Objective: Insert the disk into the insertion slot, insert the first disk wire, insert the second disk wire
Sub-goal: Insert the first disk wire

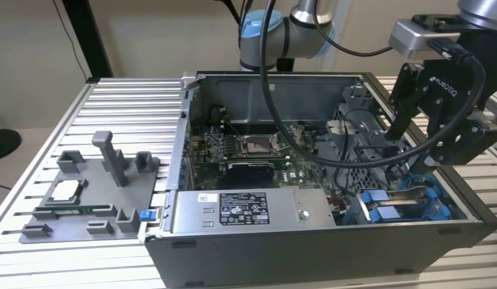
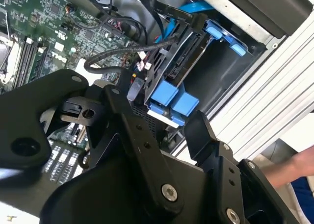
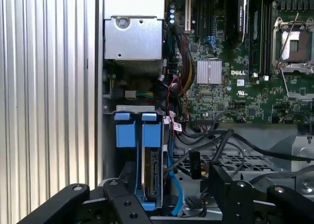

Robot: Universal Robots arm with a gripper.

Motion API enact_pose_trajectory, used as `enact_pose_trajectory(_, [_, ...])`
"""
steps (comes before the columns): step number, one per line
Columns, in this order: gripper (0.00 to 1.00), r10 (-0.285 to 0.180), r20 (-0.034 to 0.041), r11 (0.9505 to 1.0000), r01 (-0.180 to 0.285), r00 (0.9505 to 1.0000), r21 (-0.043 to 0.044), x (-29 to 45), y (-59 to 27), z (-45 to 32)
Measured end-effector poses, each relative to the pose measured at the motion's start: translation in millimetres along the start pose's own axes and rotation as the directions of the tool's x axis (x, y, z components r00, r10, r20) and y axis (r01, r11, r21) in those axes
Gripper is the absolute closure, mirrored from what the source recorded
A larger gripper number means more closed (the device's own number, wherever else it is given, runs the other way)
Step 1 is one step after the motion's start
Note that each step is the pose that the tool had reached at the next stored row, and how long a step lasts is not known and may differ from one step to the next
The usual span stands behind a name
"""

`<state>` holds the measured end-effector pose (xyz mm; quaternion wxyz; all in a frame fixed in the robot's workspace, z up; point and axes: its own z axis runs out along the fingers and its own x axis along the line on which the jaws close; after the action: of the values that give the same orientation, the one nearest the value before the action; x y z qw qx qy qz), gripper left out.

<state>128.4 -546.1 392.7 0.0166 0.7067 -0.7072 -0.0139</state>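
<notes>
The disk [image 3: 153, 169] stands on edge in the insertion slot [image 3: 133, 108]; the pincer [image 3: 171, 175] hovers near, released and empty.

A: Colours, by item?
B: Gripper [image 1: 409, 147]: black. Disk [image 3: 153, 171]: bright blue frame. Circuit board [image 3: 221, 96]: green. Power supply [image 1: 312, 212]: grey, white sticker.
A: Worktop [image 1: 128, 108]?
B: Silver, ribbed stripes. Cable [image 3: 171, 185]: light blue.

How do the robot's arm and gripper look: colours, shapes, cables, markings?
The arm is silver-grey with a light blue joint cap. The gripper is matte black, with two flat bolted fingers and white lettering on its body. A thick black cable loops from the arm to the wrist, beside a silver-grey block.
</notes>
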Motion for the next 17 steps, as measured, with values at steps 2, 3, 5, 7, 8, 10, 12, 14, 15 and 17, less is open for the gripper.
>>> enact_pose_trajectory(2, [0.0, -0.023, -0.0011, 0.9997, 0.023, 0.9997, 0.0001, -0.3, 0.8, 1.3])
enact_pose_trajectory(3, [0.0, -0.03, -0.0017, 0.9995, 0.03, 0.9995, 0.0004, -0.8, 1.3, 2.0])
enact_pose_trajectory(5, [0.0, -0.04, -0.0019, 0.9992, 0.04, 0.9992, 0.0007, -1.8, 3.4, 3.7])
enact_pose_trajectory(7, [0.0, -0.043, -0.0021, 0.9991, 0.043, 0.9991, 0.0009, -3.1, 6.0, 5.2])
enact_pose_trajectory(8, [0.0, -0.044, -0.002, 0.999, 0.044, 0.999, 0.0014, -4.1, 7.4, 6.0])
enact_pose_trajectory(10, [0.0, -0.047, -0.0022, 0.9989, 0.047, 0.9989, 0.0022, -6.0, 9.4, 7.1])
enact_pose_trajectory(12, [0.0, -0.049, -0.0025, 0.9988, 0.049, 0.9988, 0.0031, -7.6, 9.9, 7.6])
enact_pose_trajectory(14, [0.0, -0.056, -0.0029, 0.9984, 0.056, 0.9984, 0.0052, -8.7, 10.1, 8.3])
enact_pose_trajectory(15, [0.0, -0.062, -0.0032, 0.998, 0.062, 0.998, 0.0066, -9.2, 10.1, 8.7])
enact_pose_trajectory(17, [0.0, -0.081, -0.0042, 0.9966, 0.081, 0.9967, 0.0102, -10.3, 10.1, 9.4])
